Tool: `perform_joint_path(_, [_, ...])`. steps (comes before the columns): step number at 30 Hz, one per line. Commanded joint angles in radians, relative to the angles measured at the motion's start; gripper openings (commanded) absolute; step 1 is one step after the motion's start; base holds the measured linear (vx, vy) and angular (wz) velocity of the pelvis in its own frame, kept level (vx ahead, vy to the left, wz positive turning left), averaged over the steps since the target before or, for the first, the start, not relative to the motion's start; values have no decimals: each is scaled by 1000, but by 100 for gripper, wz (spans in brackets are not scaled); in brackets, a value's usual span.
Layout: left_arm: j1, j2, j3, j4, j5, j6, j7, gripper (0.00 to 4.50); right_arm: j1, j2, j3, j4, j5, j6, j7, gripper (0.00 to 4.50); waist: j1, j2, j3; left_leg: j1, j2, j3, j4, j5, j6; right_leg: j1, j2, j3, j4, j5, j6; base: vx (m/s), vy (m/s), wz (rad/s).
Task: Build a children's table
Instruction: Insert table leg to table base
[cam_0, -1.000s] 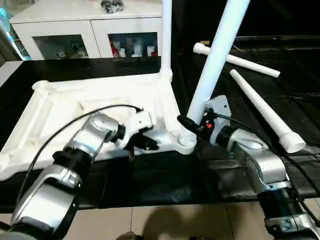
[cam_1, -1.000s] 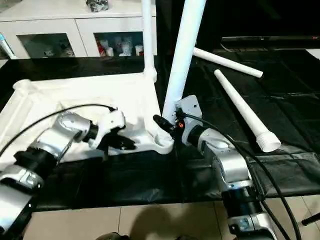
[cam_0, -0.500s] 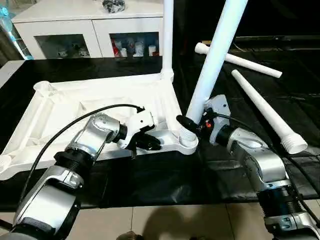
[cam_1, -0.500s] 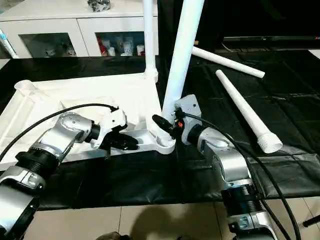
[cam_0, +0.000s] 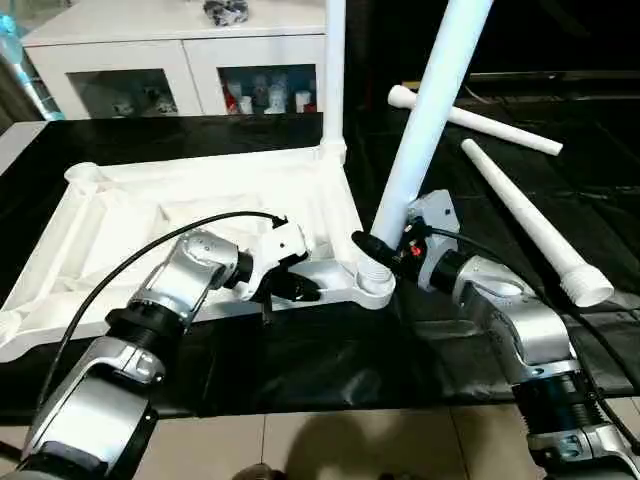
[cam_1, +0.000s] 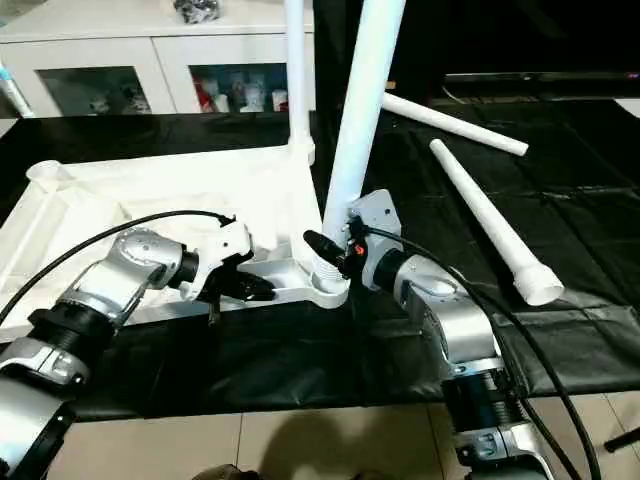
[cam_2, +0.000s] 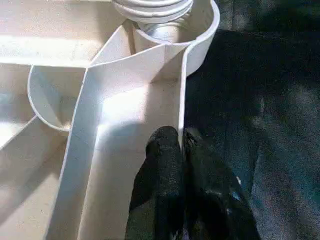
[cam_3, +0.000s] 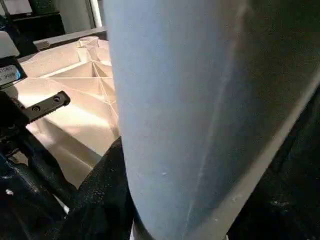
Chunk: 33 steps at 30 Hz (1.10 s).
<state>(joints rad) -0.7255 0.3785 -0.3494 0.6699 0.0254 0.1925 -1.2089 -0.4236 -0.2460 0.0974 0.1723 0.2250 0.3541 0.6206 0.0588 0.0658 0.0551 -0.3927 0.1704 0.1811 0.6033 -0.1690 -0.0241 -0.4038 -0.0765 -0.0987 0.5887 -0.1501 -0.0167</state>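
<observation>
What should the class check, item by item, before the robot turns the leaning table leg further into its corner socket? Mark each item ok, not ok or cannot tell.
1. Left gripper pinching the tabletop's near edge wall: ok, shut on it.
2. Right gripper around the leaning leg low down: ok.
3. Threaded end in the near corner socket: ok, threads partly showing.
4. Leg upright: not ok, it tilts.
5. Far corner leg standing in its socket: ok.
6. Two spare legs lying on the black mat: ok.

head stereo pair overlooking tabletop (cam_0: 130, 205), wrist cameras close-up
</observation>
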Motion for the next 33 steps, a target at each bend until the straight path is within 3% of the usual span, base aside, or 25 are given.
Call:
perform_joint_path(1, [5, 8, 3, -15, 5, 12, -1, 0, -1, 6, 4, -4, -2, -15, 9, 192, 2, 4, -73, 27, 61, -32, -79, -311, 0, 49, -87, 58, -75, -311, -191, 0, 0, 0])
perform_joint_path(9, [27, 20, -20, -49, 12, -25, -39, 0, -6, 8, 14, 10, 8, -3, 33, 192, 2, 2, -74, 26, 61, -31, -78, -303, 4, 51, -88, 59, -74, -300, -197, 0, 0, 0])
perform_joint_path(15, [23, 15, -2, -49, -3, -41, -36, 0, 14, -25, 55, 2, 12, 25, 109, 192, 5, 0, -73, 25, 62, -31, -78, -295, 13, 52, -87, 58, -73, -304, -194, 0, 0, 0])
perform_joint_path(33, [14, 18, 11, -23, 9, -51, -17, 0, 40, -102, 38, -13, 6, 39, 163, 192, 9, -3, -75, 25, 62, -30, -75, -276, 21, 52, -86, 58, -75, -310, -190, 0, 0, 0])
